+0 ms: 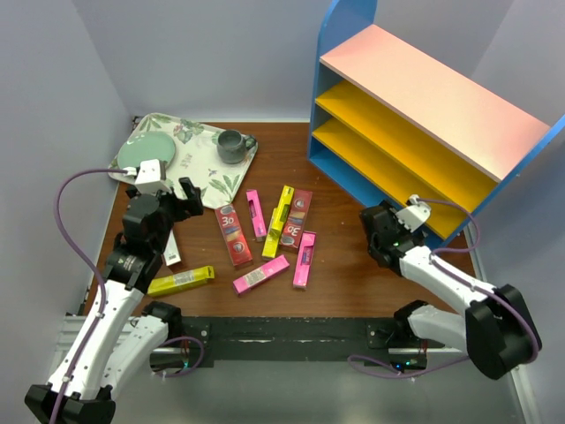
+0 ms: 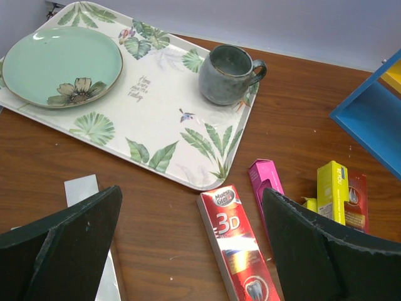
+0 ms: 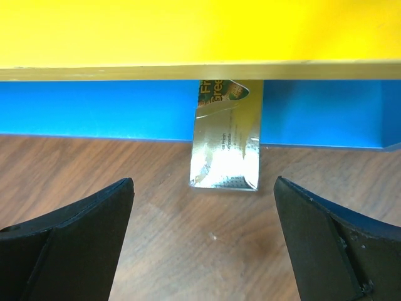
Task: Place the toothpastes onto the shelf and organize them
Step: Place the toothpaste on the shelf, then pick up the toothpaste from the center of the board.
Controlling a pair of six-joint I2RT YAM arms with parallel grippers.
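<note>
Several toothpastes lie loose mid-table: a red one (image 1: pixel 233 235), pink ones (image 1: pixel 255 215) (image 1: pixel 305 259), yellow ones (image 1: pixel 279 221) (image 1: pixel 181 280). My left gripper (image 1: pixel 177 201) hovers open over the table's left. In the left wrist view the red "3D" carton (image 2: pixel 241 248) lies between and nearer the right of the open fingers (image 2: pixel 191 207), untouched. The shelf (image 1: pixel 424 115) stands at the back right. My right gripper (image 1: pixel 381 221) is open facing its base. A silvery carton (image 3: pixel 225 141) leans over the blue bottom edge under a yellow board (image 3: pixel 188 37), apart from the right gripper (image 3: pixel 203 207).
A floral tray (image 1: pixel 199 168) at the back left carries a green plate (image 1: pixel 146 155) and a grey mug (image 1: pixel 232 146). A white carton (image 2: pixel 84 191) lies by my left finger. Grey walls close in the left and back sides.
</note>
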